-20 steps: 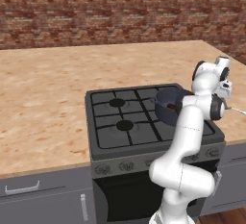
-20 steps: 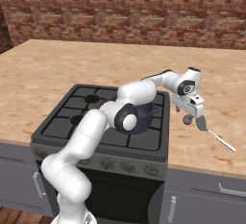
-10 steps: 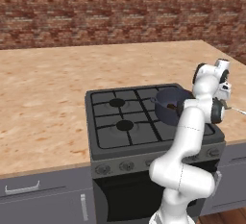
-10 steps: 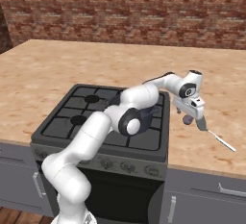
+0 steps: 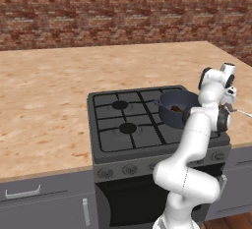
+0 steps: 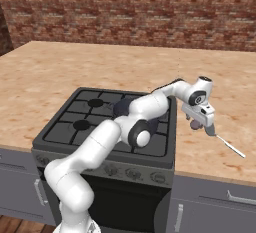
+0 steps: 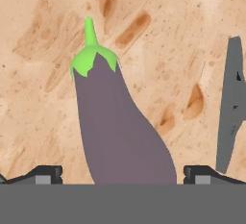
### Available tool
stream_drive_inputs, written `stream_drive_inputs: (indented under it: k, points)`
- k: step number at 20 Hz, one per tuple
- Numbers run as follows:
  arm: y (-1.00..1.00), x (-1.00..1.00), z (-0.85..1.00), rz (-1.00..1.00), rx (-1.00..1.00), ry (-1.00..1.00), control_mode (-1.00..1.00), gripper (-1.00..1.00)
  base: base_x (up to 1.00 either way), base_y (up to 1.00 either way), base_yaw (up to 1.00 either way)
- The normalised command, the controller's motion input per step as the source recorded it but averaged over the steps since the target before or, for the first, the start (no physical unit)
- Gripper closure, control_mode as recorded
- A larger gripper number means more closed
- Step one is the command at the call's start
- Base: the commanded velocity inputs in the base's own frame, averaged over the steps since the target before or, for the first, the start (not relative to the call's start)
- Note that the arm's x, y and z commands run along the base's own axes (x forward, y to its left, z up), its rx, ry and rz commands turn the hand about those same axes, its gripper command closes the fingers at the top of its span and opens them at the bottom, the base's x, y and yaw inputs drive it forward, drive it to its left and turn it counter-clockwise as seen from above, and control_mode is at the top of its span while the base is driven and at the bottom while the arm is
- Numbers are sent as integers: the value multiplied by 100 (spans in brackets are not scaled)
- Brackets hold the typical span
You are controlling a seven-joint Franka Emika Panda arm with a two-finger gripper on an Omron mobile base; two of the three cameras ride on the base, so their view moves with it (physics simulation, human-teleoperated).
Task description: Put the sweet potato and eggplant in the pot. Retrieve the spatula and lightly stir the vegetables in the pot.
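Note:
In the hand view a purple eggplant with a green stem lies on the beige counter, right between my fingertips. My gripper is open and straddles its thick end without squeezing it. From the right base view the gripper hangs low over the eggplant, just right of the stove. The grey spatula lies beside the eggplant, and its thin handle points toward the counter's front. The dark pot stands on the stove's right side, between the rear and front burners, with the sweet potato inside.
The black stove sits in a beige counter with a brick wall behind. My own arm arches over the stove's right side. Grey cabinet fronts run below the counter edge.
The hand has sunk a little toward the eggplant. Its jaws have stayed wide, and the pot and spatula have not moved.

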Motion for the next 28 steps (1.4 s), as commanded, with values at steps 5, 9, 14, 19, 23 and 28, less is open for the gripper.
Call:
stream_drive_inputs:
  k: [5, 9, 14, 19, 23, 28]
  points:
    - [-5, 13, -16, 0, 0, 4, -100, -100, 0, 0, 0]
    - [0, 0, -35, 0, 0, 6, -100, -100, 0, 0, 0]
    - [0, 0, -16, 0, 0, 9, -100, -100, 0, 0, 0]
    - [0, 0, -4, 0, 0, 10, -100, 100, 0, 0, 0]
    - [0, 0, -1, 0, 0, 5, -100, 100, 0, 0, 0]
    - [0, 0, 0, 0, 0, 0, -100, 100, 0, 0, 0]
